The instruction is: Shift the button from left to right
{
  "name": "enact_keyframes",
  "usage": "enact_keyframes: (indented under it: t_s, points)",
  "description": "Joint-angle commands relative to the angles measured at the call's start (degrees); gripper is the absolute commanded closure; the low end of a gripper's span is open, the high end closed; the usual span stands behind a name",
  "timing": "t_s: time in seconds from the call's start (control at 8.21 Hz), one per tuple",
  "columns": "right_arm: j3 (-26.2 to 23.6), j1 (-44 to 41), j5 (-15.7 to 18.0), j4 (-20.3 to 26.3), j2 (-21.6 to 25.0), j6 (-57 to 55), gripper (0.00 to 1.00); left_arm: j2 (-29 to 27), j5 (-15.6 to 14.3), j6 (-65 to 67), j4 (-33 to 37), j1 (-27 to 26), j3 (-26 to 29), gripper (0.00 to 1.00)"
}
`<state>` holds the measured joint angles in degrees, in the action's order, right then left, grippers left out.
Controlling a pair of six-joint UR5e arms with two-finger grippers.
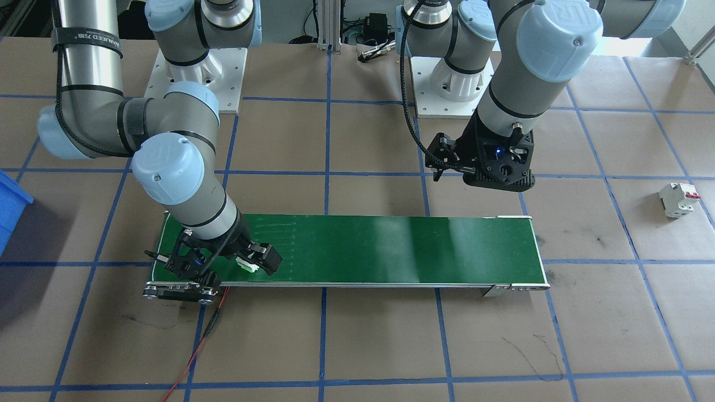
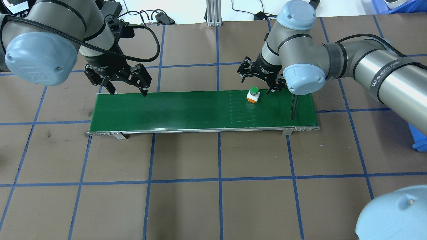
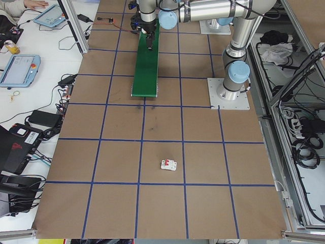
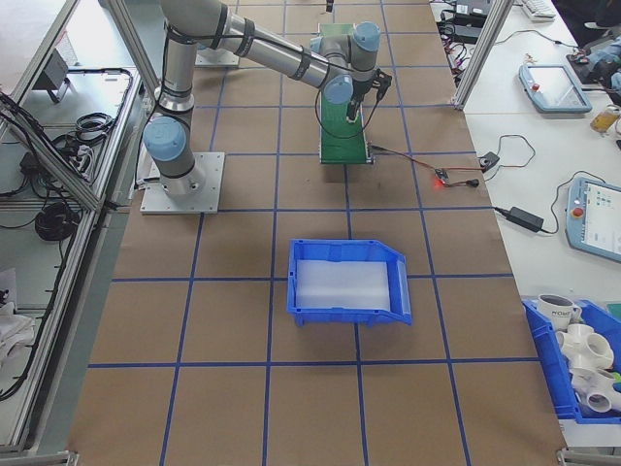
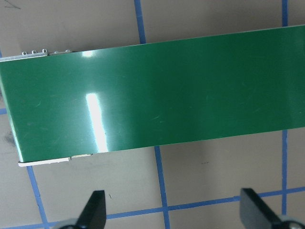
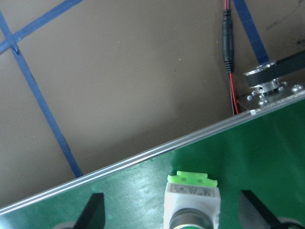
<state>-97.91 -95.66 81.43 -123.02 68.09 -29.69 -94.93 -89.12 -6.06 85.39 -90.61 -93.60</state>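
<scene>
The button (image 2: 253, 94), green cap on a white blocky base, stands upright on the green conveyor belt (image 2: 186, 110) toward its right end, near the far edge. My right gripper (image 2: 259, 83) is open and straddles it from behind. In the right wrist view the button (image 6: 192, 200) stands between the two fingers without touching either. From the front-facing view the button (image 1: 246, 264) sits just inside the right gripper (image 1: 240, 269). My left gripper (image 2: 128, 89) hangs open and empty over the far edge of the belt's left end, with the belt (image 5: 152, 95) below it.
A white circuit breaker with red toggles (image 1: 678, 199) lies on the brown table far past the belt's left end. A blue bin (image 4: 347, 282) stands beyond the belt's right end. A red wire (image 1: 195, 346) trails from the belt's motor end across the table.
</scene>
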Motion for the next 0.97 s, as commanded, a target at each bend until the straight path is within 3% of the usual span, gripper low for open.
enact_keyframes:
  t_s: [0.0,0.24,0.49,0.85]
  points:
    - [-0.2,0.5,8.8,6.3,0.1,8.7,0.6,-0.1,0.0,0.0,-0.1,0.0,0.1,0.0]
    - [0.0,1.7,9.6,6.6,0.4,9.5,0.93,-0.1,0.0,0.0,-0.1,0.0,0.1,0.0]
    - [1.1,4.9,10.8,7.6,2.2,12.2,0.98,-0.1,0.0,0.0,-0.1,0.0,0.1,0.0]
    - [2.5,14.6,11.6,13.2,7.7,31.6,0.98,-0.1,0.0,0.0,-0.1,0.0,0.0,0.0]
